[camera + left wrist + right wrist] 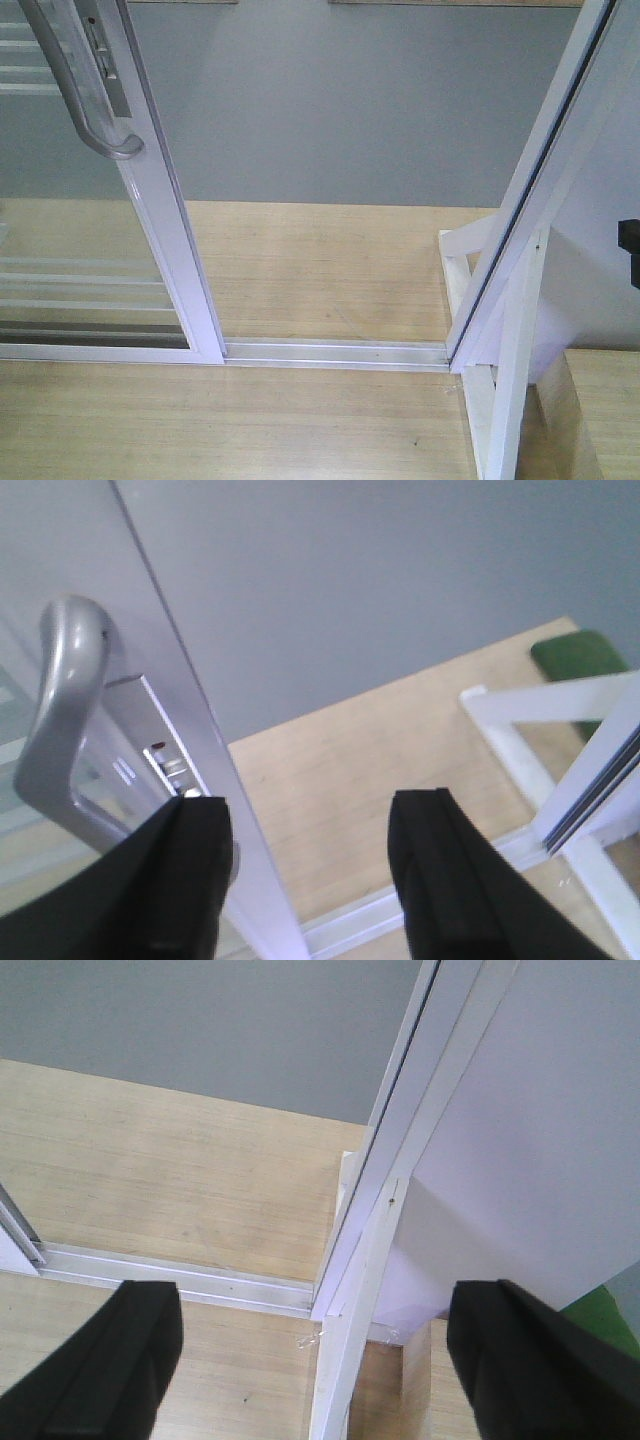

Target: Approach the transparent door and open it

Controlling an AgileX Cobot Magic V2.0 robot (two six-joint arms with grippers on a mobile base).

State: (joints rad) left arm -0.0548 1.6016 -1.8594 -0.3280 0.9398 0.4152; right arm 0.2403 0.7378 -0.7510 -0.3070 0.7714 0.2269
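The transparent door (165, 215), clear glass with thin white bars in a glossy white frame, stands at the left, and a wide gap lies between it and the right jamb (535, 195). Its curved grey handle (85, 95) shows at the top left. In the left wrist view the handle (55, 720) and door edge (185, 670) are close. My left gripper (310, 830) is open, its left finger (195, 870) over the door's lock side and the edge running between the jaws, nothing clamped. My right gripper (318, 1310) is open before the jamb (400, 1130). Only a bit of my right gripper shows in the front view.
A white floor track (335, 352) crosses the wooden floor between door and jamb. A white brace frame (465, 255) and a wooden box (600, 410) stand by the jamb at the right. A grey wall (350, 100) lies beyond the opening, with a green object (580, 655) there.
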